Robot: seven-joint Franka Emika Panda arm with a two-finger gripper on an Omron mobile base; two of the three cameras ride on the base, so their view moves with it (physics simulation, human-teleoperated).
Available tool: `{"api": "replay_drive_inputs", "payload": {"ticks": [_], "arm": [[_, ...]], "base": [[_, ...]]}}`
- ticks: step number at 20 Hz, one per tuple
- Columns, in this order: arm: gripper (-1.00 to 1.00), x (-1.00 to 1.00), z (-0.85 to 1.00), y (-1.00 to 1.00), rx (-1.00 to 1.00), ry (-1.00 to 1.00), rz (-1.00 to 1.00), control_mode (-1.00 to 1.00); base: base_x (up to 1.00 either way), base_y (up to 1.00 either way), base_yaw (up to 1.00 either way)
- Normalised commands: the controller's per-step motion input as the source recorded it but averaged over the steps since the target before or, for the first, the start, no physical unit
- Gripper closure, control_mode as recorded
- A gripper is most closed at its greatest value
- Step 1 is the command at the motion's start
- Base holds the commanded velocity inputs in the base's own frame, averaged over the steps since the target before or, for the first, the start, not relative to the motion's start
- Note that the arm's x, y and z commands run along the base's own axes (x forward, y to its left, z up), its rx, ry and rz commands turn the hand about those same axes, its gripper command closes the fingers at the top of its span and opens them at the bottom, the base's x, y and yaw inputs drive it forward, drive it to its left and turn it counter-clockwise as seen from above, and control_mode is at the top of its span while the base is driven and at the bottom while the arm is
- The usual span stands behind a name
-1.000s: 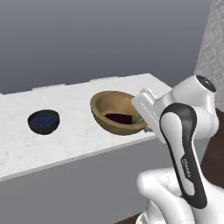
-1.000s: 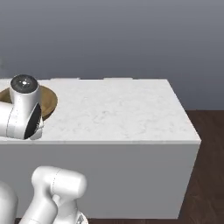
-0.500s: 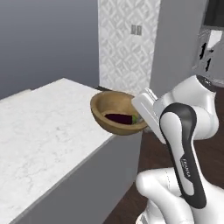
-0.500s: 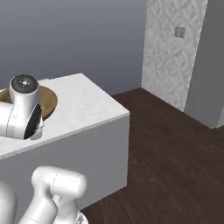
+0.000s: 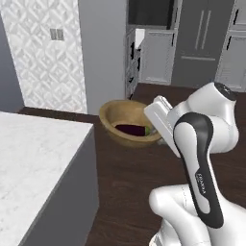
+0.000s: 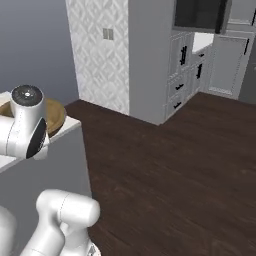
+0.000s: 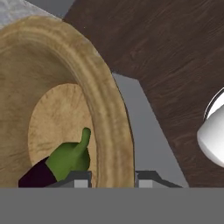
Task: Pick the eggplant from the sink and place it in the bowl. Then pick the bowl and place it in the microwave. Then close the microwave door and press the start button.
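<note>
**Bowl gripped by rim, eggplant inside**

Gripper (image 7: pixel 113 177) clamped narrow on rim of bowl (image 5: pixel 129 123), one finger inside the wall, one outside. Held in the air over dark wood floor (image 5: pixel 134 178), clear of white marble counter (image 5: pixel 33 163) at 8 o'clock in left base view. Eggplant (image 5: pixel 131 129) lying flat on bowl bottom, long axis 9-to-3 in left base view, green stem end nearest the gripper. Cabinets (image 6: pixel 192 60) at 12 o'clock.

The bowl (image 7: pixel 109 113) is tan wood with visible grain, matt. The eggplant (image 5: pixel 130 129) has smooth dark purple skin and a dull green stem. At 7 o'clock in the left base view, the counter (image 5: pixel 29 158) is pale speckled stone; the floor (image 6: pixel 175 165) is dark wood planking, faintly glossy
</note>
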Motion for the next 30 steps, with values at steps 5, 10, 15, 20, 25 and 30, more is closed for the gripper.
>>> {"api": "replay_drive_inputs", "payload": {"ticks": [5, 10, 15, 20, 25, 30], "arm": [[1.0, 0.0, 0.0, 0.0, 0.0, 0.0, 0.0, 1.0], [1.0, 0.0, 0.0, 0.0, 0.0, 0.0, 0.0, 1.0], [1.0, 0.0, 0.0, 0.0, 0.0, 0.0, 0.0, 1.0], [1.0, 0.0, 0.0, 0.0, 0.0, 0.0, 0.0, 1.0], [1.0, 0.0, 0.0, 0.0, 0.0, 0.0, 0.0, 1.0], [1.0, 0.0, 0.0, 0.0, 0.0, 0.0, 0.0, 1.0]], "base": [[0.56, -0.93, -0.43], [0.94, -0.99, -0.18], [1.0, -0.99, -0.01], [1.0, -1.0, 0.01], [1.0, -1.0, 0.06], [1.0, -0.84, 0.11]]}}
